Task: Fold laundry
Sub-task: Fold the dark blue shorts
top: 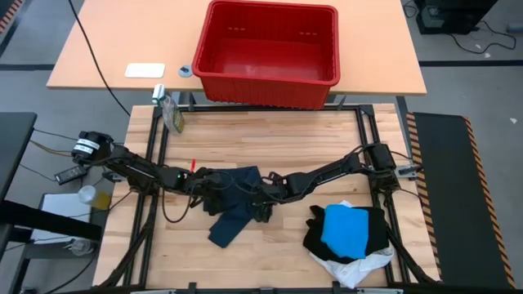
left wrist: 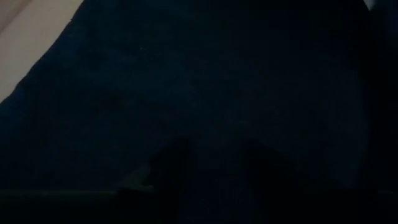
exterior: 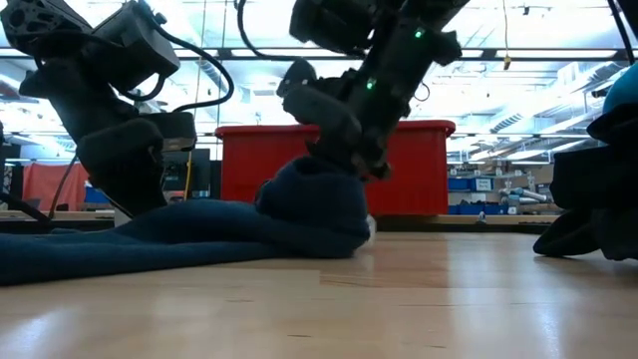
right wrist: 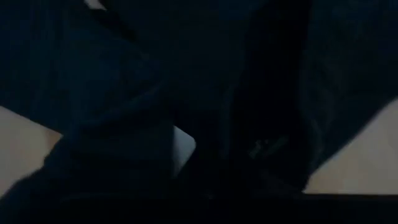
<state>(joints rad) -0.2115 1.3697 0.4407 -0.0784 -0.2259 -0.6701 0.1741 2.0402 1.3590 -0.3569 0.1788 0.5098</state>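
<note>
Right wrist view. Dark navy cloth (right wrist: 124,81), creased into heavy folds, fills nearly the whole frame. Bare light wooden tabletop (right wrist: 28,146) shows at two edges. A small pale patch (right wrist: 183,149) appears between folds; what it is cannot be told.

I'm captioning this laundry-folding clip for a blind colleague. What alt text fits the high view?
Seen from above, both dark robot arms meet over a crumpled dark blue garment at the middle of a wooden table, the left gripper and right gripper on it. A pile of bright blue, black and white cloth lies to the right; an empty red basket sits beyond.
</note>
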